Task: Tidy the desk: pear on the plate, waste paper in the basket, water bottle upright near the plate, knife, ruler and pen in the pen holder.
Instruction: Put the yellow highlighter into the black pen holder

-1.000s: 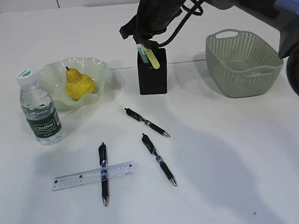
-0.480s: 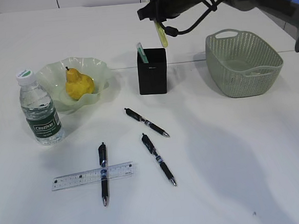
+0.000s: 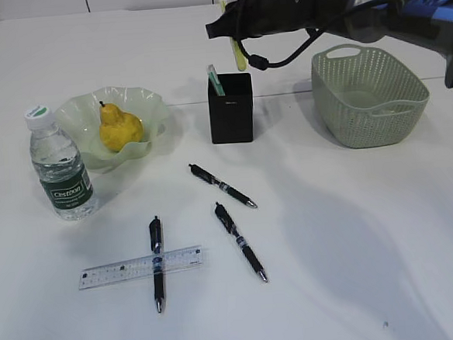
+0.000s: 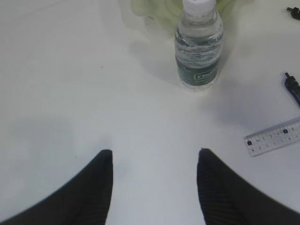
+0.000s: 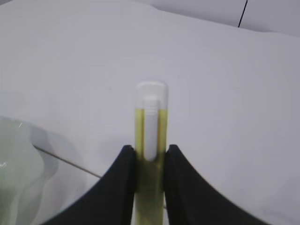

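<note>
exterior view: right gripper [image 3: 236, 31] is raised above and behind the pen holder [image 3: 231, 111], clamped on a slim yellow knife [image 3: 239, 54] with a white slider; the knife hangs clear of the holder's rim. a pale green item [image 3: 215, 80] stands inside the holder. the basket [image 3: 369, 95] sits to the right of the holder, well apart from it. the pear [image 3: 119, 128] lies in the plate [image 3: 149, 106], and the water bottle [image 3: 61, 167] stands upright just beside the plate on the desk [image 3: 348, 239]. the ruler [image 3: 117, 270] lies flat near the front edge, with one pen [image 3: 157, 262] crossing over it. two further pens [image 3: 222, 186] [image 3: 241, 241] lie between the ruler and the holder.

right wrist view: both jaws press against the sides of the yellow knife, its white slider facing the camera.

left wrist view: left gripper [image 4: 154, 157] hangs over bare desk with its jaws held wide apart, gripping nothing. the bottle stands ahead of it.
</note>
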Tool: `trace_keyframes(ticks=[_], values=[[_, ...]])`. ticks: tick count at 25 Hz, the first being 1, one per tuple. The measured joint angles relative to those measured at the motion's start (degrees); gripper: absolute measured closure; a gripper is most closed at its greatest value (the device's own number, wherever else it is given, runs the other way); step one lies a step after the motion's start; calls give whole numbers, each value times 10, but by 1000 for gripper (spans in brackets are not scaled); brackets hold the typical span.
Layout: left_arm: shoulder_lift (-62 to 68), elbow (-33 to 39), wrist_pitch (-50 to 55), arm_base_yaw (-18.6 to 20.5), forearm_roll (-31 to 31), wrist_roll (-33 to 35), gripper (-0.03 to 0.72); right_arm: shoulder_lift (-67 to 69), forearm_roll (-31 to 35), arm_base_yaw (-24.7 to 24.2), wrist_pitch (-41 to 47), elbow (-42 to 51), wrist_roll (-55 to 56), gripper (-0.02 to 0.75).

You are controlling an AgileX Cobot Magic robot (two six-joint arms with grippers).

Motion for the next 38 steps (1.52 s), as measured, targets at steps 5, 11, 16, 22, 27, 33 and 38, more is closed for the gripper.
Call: trace_keyframes(ticks=[5,11,16,22,27,33,38], values=[[0,0,-7,0,6,0,286,0,1,0,-35,1,-2,566],[0,0,-12,0,18,0,286,0,3,2,-100,50,-3,566],[0,0,-14,0,23,0,286,0,5,5,-123,64,-4,567],[0,0,-18,0,29,0,286,-8,5,19,-151,97,-4,566],[0,0,-19,0,36,0,286,-54,-3,25,-242,182,-4,566],[0,0,-26,0,36,0,286,-89,-81,24,-356,281,81,567],[0,0,-26,0,37,0,286,-89,-180,24,-374,303,152,566]])
